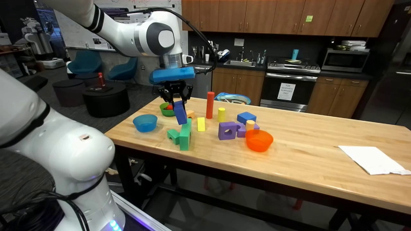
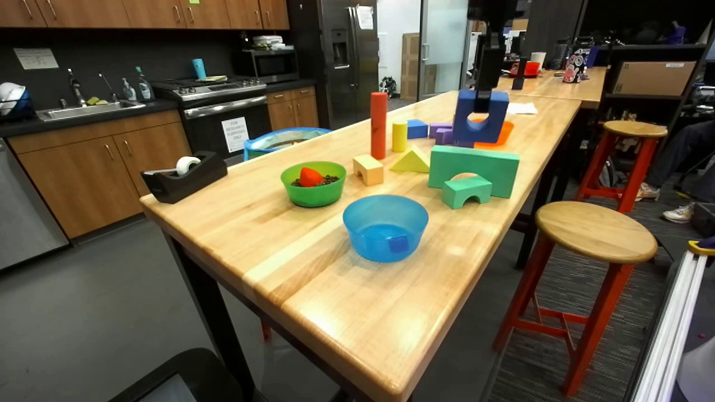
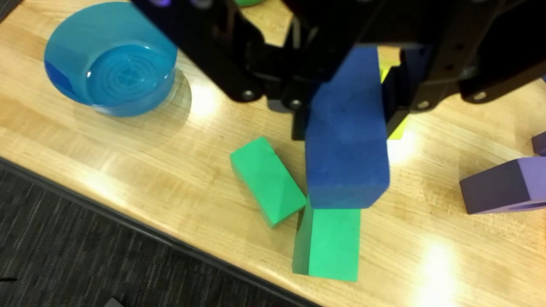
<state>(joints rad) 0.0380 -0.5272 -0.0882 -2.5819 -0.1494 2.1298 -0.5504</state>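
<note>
While hand (image 3: 346, 121) grips smooth round-cut blue blk (image 1: 180, 113), rect. grn slab (image 2: 477, 162) stands below

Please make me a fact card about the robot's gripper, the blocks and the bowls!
Gripper: closed on the blue block, above the table
Close by: long green block; can't tell if they touch
Next to that: small green arch
Standing upright: red cylinder, yellow cylinder
Bowls: blue bowl, green bowl, orange bowl
Inside the green bowl: red piece, brown bits
</note>
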